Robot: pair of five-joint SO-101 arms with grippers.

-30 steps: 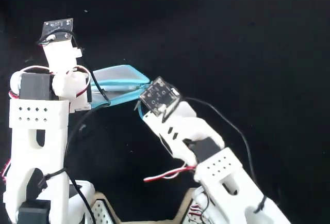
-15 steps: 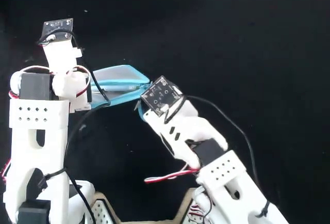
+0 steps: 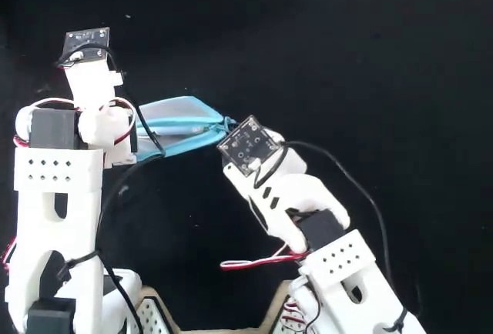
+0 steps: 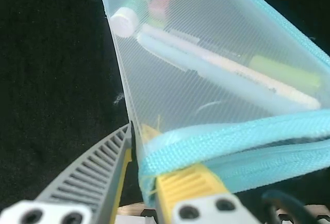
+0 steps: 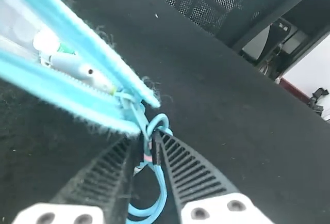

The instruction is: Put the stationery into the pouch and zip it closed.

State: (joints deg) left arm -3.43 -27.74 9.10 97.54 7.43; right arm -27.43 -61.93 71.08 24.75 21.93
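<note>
Inside the pouch [image 4: 170,105] the stationery [image 4: 232,74] is all stowed, left jaws clamped on its corner, right jaws pinching the zip pull [image 5: 157,124], mouth looks open, zipping's not done yet.

From above, you lose one end of the pouch [image 3: 181,112]: the left arm [image 3: 100,122] covers its nine-o'clock end, the other end shows beside the right gripper.

The left arm [image 3: 58,172] is standing upright at the table's near left corner. Its gripper [image 4: 138,137] is pinching a corner of the pouch [image 4: 206,90] between closed fingers. The right arm [image 3: 296,195] is leaning from the table's near edge toward the left arm, with the wrist pointing mostly sideways. The right gripper [image 5: 146,144] is squeezing the zipper pull [image 5: 140,114], fingers almost together.
</note>
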